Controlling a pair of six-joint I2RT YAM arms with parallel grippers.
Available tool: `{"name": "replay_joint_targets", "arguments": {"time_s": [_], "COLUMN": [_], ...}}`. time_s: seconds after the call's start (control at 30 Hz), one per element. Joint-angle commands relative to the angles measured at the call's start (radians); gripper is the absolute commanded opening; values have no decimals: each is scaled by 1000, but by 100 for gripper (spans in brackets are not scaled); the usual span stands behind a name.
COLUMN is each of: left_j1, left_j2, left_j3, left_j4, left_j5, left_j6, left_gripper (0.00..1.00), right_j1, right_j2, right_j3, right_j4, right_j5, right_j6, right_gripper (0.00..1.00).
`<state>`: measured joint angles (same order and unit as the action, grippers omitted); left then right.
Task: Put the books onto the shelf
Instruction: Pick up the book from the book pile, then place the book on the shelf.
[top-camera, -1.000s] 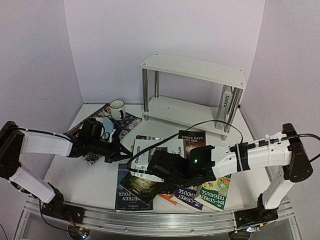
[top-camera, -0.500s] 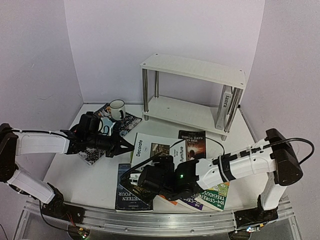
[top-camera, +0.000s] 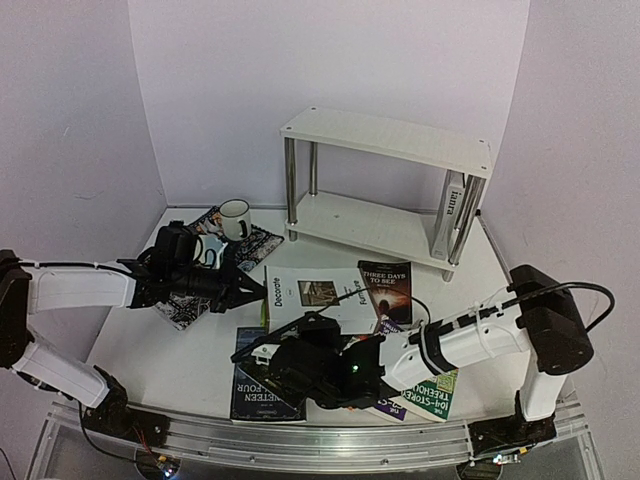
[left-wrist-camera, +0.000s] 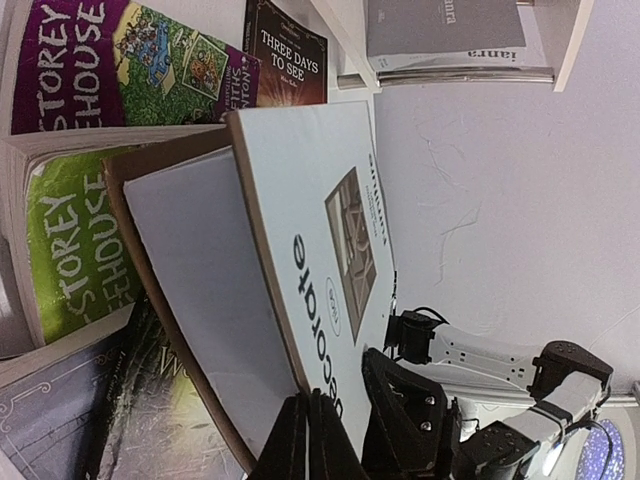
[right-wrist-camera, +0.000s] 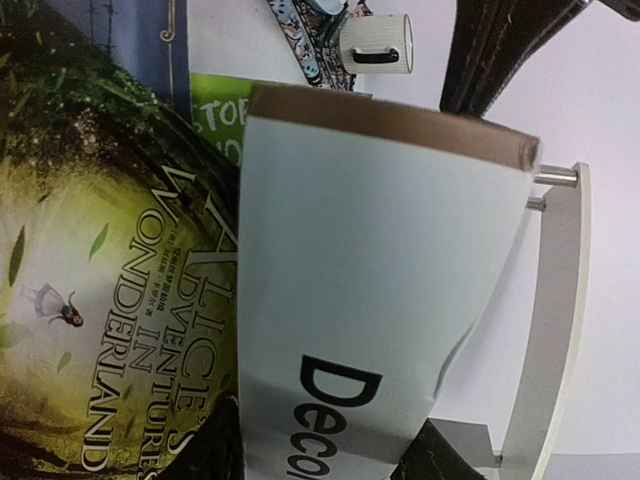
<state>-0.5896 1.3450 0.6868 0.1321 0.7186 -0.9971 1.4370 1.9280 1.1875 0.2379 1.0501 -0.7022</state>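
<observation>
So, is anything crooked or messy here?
Yes. The big white Decorate book is tipped up at a slant on the pile instead of lying flat, with the left gripper at its edge. The other books lie in a jumbled, overlapping heap, and only one grey book stands on the shelf.

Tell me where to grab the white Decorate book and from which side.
Take the white Decorate book by its near edge, coming in low from the arms' side: it is tipped up at a slant on the other books, and that edge looks raised off them.
</observation>
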Motion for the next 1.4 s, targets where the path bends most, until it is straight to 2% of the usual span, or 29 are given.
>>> {"name": "replay_joint_targets", "arguments": {"time_s": [0.0,0.1,0.23,0.33,0.47,0.67,1.07,1.2,1.37], "left_j1": [-6,-3,-4,-3,-4,-4,-4,-4,-4], "left_j2": [-44,-75,-152,-209,-257,-306,-274,-256,-252], "left_j3": [53,73,102,136,182,177,153,146,123], "left_j4": [26,22,10,-25,-99,-117,-110,-90,-56], "left_j5": [12,-10,-90,-156,-247,-351,-422,-410,-393], "left_j6": [-2,13,43,83,147,185,218,221,218], "left_gripper": [9,23,53,65,68,69,72,80,94], "right_j1": [5,4,-4,-25,-78,-198,-390,-452,-561], "right_j2": [-77,-118,-173,-215,-276,-357,-405,-415,-430], "right_j3": [-33,-53,-79,-89,-87,-80,-90,-107,-115], "right_j4": [117,133,139,139,139,141,127,103,74], "right_j5": [72,68,51,37,12,-74,-270,-343,-480], "right_j6": [-21,-20,4,29,76,201,497,593,747], "right_gripper": [39,33,30,29,30,29,27,26,25]}}
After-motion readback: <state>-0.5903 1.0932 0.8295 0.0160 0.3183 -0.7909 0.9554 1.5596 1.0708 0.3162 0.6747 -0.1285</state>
